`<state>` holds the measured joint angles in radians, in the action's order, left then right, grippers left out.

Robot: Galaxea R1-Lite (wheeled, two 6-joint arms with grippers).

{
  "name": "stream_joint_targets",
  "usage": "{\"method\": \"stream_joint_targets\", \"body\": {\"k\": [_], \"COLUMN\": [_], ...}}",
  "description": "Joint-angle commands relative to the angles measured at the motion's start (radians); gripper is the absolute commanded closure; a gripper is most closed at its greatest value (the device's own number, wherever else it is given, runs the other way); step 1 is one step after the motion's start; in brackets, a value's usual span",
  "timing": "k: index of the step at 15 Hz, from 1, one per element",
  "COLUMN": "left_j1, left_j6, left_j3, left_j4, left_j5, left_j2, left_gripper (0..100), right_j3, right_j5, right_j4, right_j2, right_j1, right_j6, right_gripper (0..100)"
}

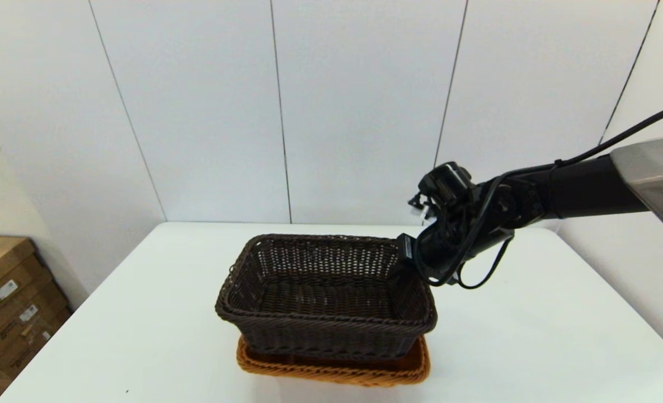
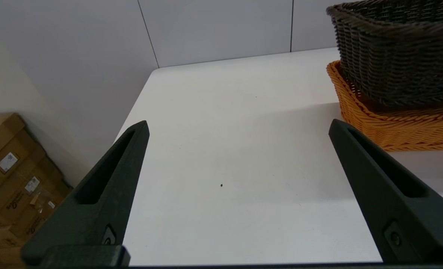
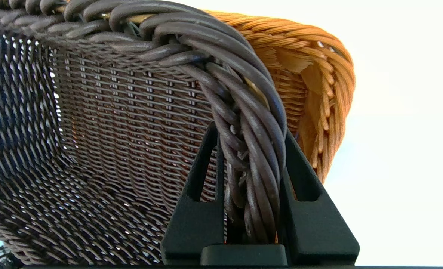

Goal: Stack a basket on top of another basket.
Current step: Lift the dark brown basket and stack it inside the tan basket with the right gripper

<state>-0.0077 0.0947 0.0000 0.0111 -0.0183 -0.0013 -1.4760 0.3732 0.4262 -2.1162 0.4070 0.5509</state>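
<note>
The dark brown basket (image 1: pixel 325 296) rests partly inside the orange-tan basket (image 1: pixel 337 370) at the middle of the table, its far right end held higher. My right gripper (image 1: pixel 407 254) is shut on the dark basket's braided rim at that far right corner. In the right wrist view the rim (image 3: pixel 251 123) runs between my two fingers (image 3: pixel 202 179), with the orange basket (image 3: pixel 311 74) behind it. My left gripper (image 2: pixel 238 127) hangs open over bare table to the left of both baskets. The dark basket (image 2: pixel 397 48) sits above the orange basket (image 2: pixel 393 123) in the left wrist view.
The white table (image 1: pixel 532 336) ends at a white panelled wall behind. Cardboard boxes (image 1: pixel 6 302) stand on the floor beyond the table's left edge. The right arm (image 1: pixel 560 193) reaches in from the right above the table.
</note>
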Motion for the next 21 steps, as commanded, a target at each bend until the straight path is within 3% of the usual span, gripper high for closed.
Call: {"method": "stream_joint_targets", "body": {"k": [1, 8, 9, 18, 21], "left_j1": [0.0, 0.0, 0.0, 0.0, 0.0], "left_j6": [0.0, 0.0, 0.0, 0.0, 0.0], "left_j3": [0.002, 0.002, 0.002, 0.002, 0.002], "left_j4": [0.001, 0.001, 0.0, 0.0, 0.0], "left_j5": [0.0, 0.0, 0.0, 0.0, 0.0], "left_j2": [0.0, 0.0, 0.0, 0.0, 0.0], "left_gripper": [0, 0, 0, 0, 0], "right_j3": [-0.001, 0.002, 0.003, -0.006, -0.003], "right_j5": [0.003, 0.003, 0.001, 0.003, 0.001], "right_j4": [0.002, 0.003, 0.002, 0.003, 0.014], "right_j2": [-0.004, -0.005, -0.005, 0.005, 0.117], "right_j1": [-0.002, -0.004, -0.004, -0.017, -0.065], "right_j6": [0.003, -0.003, -0.006, -0.009, -0.068], "right_gripper": [100, 100, 0, 0, 0]}}
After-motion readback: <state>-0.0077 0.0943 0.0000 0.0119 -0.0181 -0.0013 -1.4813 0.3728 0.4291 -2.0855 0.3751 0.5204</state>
